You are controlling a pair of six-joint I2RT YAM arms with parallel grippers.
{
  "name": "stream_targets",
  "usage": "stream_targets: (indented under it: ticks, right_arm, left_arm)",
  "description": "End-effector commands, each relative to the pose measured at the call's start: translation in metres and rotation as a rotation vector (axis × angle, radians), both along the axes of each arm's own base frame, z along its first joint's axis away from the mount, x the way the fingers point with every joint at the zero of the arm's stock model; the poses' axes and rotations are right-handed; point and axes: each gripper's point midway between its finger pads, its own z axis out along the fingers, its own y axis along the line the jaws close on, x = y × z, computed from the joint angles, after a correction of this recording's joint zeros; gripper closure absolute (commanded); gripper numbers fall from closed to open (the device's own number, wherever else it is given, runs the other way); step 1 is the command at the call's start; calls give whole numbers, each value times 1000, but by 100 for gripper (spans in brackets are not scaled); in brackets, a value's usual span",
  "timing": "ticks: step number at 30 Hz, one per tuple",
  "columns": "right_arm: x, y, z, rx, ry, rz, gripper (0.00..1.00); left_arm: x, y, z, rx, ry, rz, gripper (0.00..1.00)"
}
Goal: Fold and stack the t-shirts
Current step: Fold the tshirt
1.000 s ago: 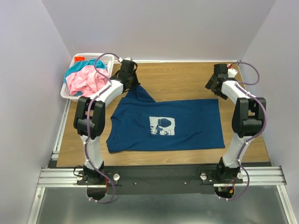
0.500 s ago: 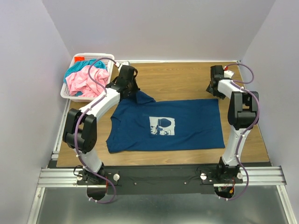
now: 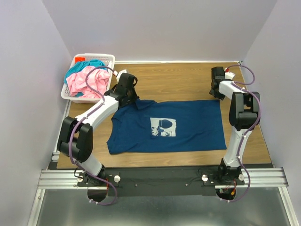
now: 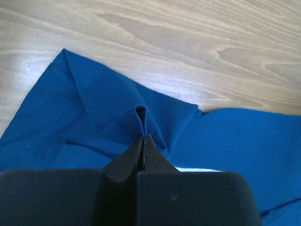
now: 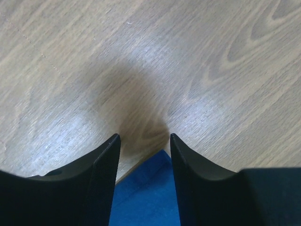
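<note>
A dark blue t-shirt with a white square print lies spread flat on the wooden table. My left gripper is shut on a bunched fold of its far left sleeve, held up above the table. My right gripper stands open over the shirt's far right corner, which lies between the two fingers without being pinched. A pink t-shirt and a teal t-shirt sit crumpled in the white basket.
The white lattice basket stands at the table's far left corner. Purple walls close in the table on the left, back and right. Bare wood shows behind the shirt and along the right edge.
My left gripper has moved toward the near side with the sleeve, keeping the fold raised. My right gripper has dropped to the shirt's far right corner, its fingers narrowing.
</note>
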Motion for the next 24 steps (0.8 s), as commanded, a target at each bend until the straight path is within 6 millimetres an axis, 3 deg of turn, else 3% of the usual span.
stream_targets:
  ticks: [1, 4, 10, 14, 24]
  right_arm:
    - [-14, -2, -20, -10, 61, -12, 47]
    - [-20, -2, -23, -9, 71, -12, 51]
    - [-32, -1, -21, 7, 74, -23, 71]
    - [-41, -1, -18, 1, 76, -31, 96]
    - [-45, 3, 35, 22, -36, -7, 99]
  left_arm:
    - [-9, 4, 12, -8, -25, 47, 100]
    - [-16, 7, 10, -7, -20, 67, 100]
    - [-28, 10, 4, -14, -9, 100, 100]
    - [-33, 9, 4, -22, -11, 100, 100]
    - [-55, 19, 26, -64, -50, 130, 100]
